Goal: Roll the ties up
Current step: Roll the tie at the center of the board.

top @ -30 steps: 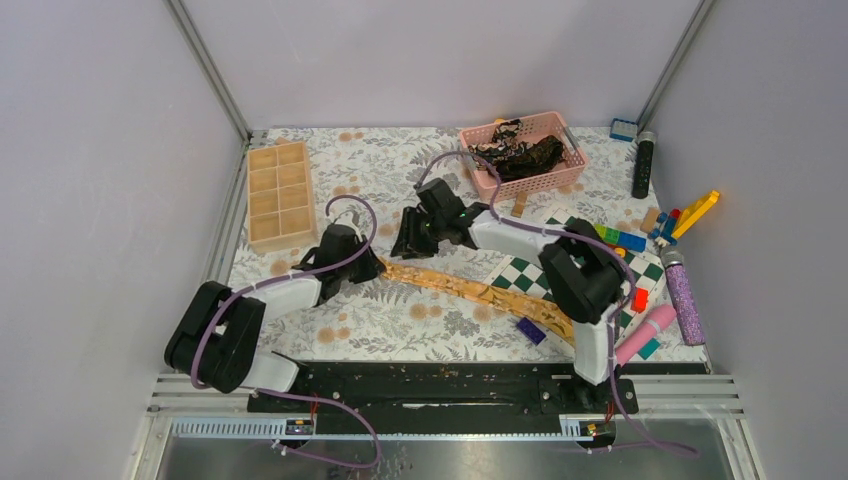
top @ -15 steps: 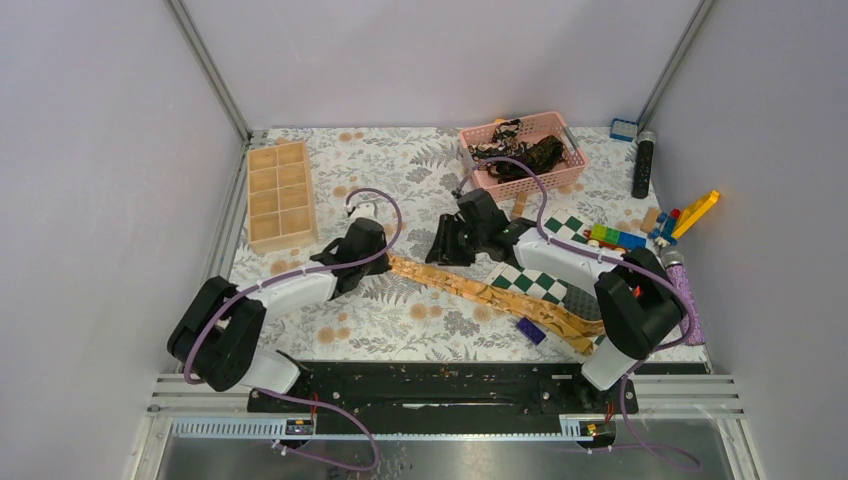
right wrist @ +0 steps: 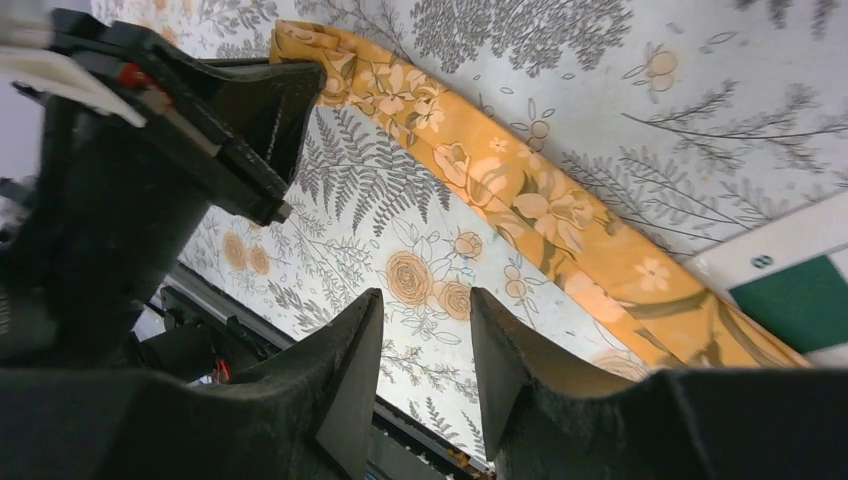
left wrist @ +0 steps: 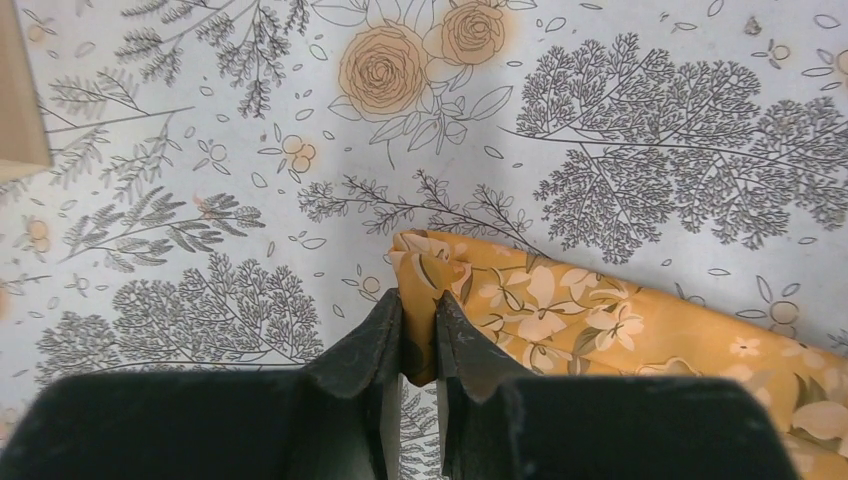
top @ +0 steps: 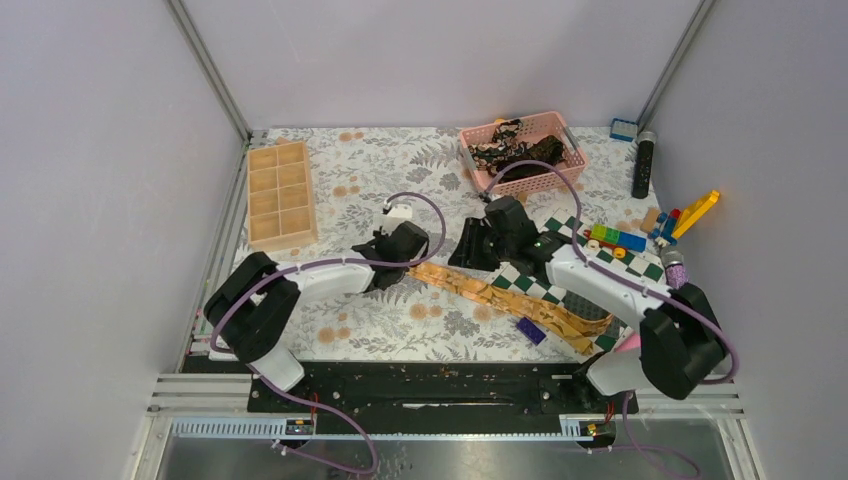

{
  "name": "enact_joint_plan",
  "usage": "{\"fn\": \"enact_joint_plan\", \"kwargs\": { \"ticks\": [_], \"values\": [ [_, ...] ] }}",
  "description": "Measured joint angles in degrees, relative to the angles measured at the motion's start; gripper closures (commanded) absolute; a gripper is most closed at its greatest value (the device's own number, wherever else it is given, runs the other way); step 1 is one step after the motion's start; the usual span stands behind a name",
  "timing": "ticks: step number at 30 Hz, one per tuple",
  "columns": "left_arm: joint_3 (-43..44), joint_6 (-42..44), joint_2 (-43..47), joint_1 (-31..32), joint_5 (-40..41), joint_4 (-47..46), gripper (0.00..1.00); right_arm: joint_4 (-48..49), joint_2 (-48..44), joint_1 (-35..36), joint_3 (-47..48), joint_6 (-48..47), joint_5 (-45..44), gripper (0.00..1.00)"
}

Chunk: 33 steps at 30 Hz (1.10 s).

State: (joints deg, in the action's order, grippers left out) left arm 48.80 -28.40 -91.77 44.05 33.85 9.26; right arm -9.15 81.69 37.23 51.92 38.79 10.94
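Our left gripper (left wrist: 418, 330) has its fingers (left wrist: 372, 338) clamped on the narrow end of the golden tie (left wrist: 600, 325), with a fold of cloth caught between them low over the floral table (left wrist: 640, 130). Our right gripper (right wrist: 425, 312) hangs with its jaws parted and nothing between them, well above the table beside the tie's middle stretch. The tie lies stretched out from the left fingers onto the checkered board (top: 566, 228). The dark ties (top: 512, 152) sit in the pink basket (top: 522, 183). We judge the pinch takes only a corner, so a turn of the wrist could pull it free or start a crooked roll. The left wrist view shows that grip closely. Only the top view shows the tie's whole run and the basket.
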Motion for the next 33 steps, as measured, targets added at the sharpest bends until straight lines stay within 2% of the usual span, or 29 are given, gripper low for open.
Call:
{"fn": "enact_joint_plan", "kwargs": {
  "ticks": [17, 33],
  "values": [
    [9.31, 2.97, -11.30, 6.56, 14.16, 8.13, 0.97, -10.05, -20.79, -2.91, -5.77, -2.73, -7.61, 0.53],
    [13.27, 5.31, -16.76, 10.03, 18.97, 10.60, 0.96, -13.62, -24.02, -3.28, -5.84, -3.61, -8.96, 0.52]
  ]
}}
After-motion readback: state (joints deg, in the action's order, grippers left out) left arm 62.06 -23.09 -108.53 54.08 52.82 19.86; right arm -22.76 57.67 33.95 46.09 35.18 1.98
